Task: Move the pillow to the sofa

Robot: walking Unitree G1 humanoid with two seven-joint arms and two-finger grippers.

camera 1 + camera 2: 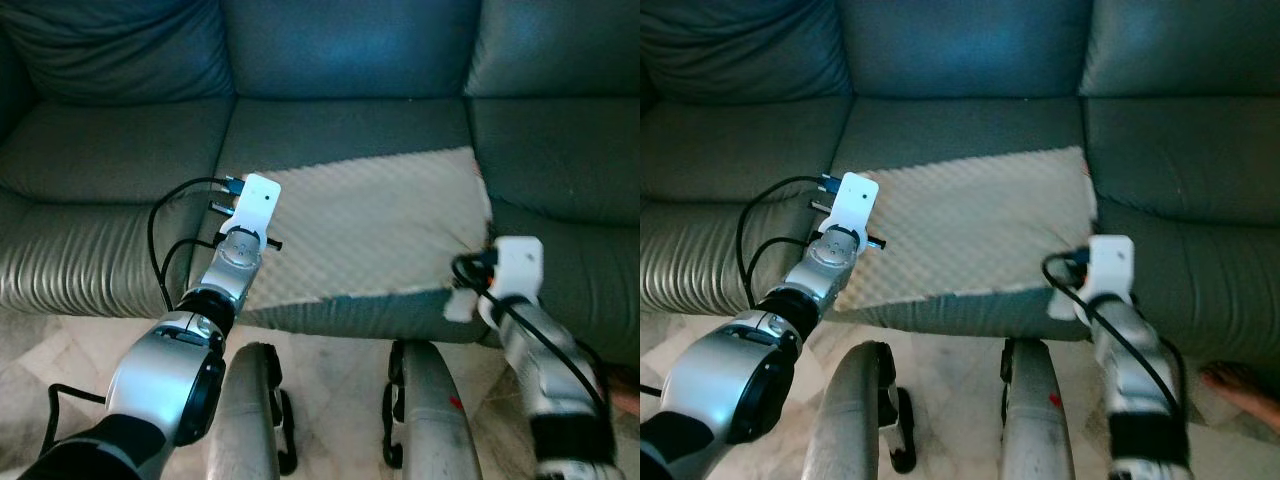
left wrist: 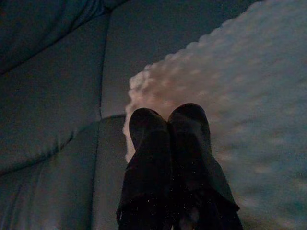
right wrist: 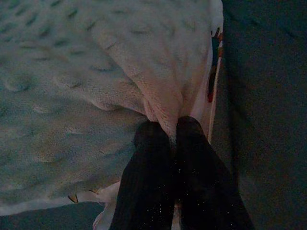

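Note:
A cream, bumpy-textured pillow [image 1: 370, 225] lies flat on the middle seat of the dark leather sofa [image 1: 110, 160], its front edge hanging slightly over the seat front. My left arm [image 1: 235, 260] reaches to the pillow's left edge. In the left wrist view my left gripper [image 2: 166, 125] is shut, tips above the pillow [image 2: 240, 96], with no fabric visible between them. My right arm [image 1: 520, 300] is at the pillow's front right corner. My right gripper [image 3: 173, 129] is shut on a pinched fold of the pillow [image 3: 72, 72].
The sofa's backrest cushions [image 1: 350, 50] rise behind the pillow, with bare seats to the left and right [image 1: 560, 150]. My two legs [image 1: 250, 400] stand on the pale tiled floor [image 1: 340, 400] right before the sofa front. A person's foot [image 1: 1240, 390] rests at the lower right.

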